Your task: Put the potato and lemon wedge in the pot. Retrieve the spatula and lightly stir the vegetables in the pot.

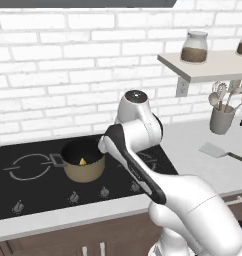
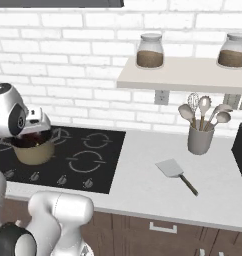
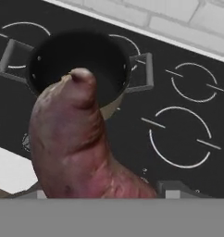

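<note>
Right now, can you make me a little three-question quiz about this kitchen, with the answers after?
1. True or false: the lemon wedge already lies inside the pot.
2. What is the gripper holding over the cooktop? A) a spoon B) the potato C) a jar
3. Fill in: the spatula lies flat on the ______, in front of the utensil cup.

Key:
1. True. A small yellow piece shows in the pot's dark inside.
2. B. The reddish-brown potato is in the gripper, close to the pot.
3. Counter.
</note>
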Motion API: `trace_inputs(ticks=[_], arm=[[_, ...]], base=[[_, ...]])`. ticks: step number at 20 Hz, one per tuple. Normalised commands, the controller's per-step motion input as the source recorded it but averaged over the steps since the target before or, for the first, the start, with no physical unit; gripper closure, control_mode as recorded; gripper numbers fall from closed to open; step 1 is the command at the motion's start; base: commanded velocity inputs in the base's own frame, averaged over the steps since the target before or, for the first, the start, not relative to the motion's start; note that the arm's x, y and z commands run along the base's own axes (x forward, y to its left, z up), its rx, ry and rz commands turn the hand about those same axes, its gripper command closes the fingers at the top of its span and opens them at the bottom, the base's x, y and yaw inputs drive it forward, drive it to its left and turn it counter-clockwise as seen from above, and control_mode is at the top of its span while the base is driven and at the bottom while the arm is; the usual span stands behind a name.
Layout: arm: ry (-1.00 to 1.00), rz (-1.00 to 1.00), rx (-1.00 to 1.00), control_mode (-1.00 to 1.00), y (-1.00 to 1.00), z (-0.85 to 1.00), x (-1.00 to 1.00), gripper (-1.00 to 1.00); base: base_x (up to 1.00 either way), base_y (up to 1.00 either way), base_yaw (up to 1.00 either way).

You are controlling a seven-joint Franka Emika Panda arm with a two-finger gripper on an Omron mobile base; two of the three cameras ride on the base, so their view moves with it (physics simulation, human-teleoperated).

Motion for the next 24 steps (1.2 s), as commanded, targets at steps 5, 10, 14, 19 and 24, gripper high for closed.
trace_inputs(ticks=[5, 10, 14, 19, 24], arm=[[0.03, 0.00, 0.07, -1.00, 0.85, -0.19, 0.55, 1.00], [0.08, 0.00, 0.00, -1.00, 0.48, -0.43, 0.55, 1.00], [0.08, 0.00, 0.00, -1.00, 0.37, -0.56, 0.56, 1.00], [0.05, 0.00, -0.02, -1.00, 0.20, -0.48, 0.42, 1.00], [0.02, 0.00, -0.10, -1.00, 0.09, -0.45, 0.19, 1.00]], base=[[0.00, 0.00, 0.00], [0.00, 0.00, 0.00], [0.00, 0.00, 0.00], [0.00, 0.00, 0.00], [0.00, 0.00, 0.00]])
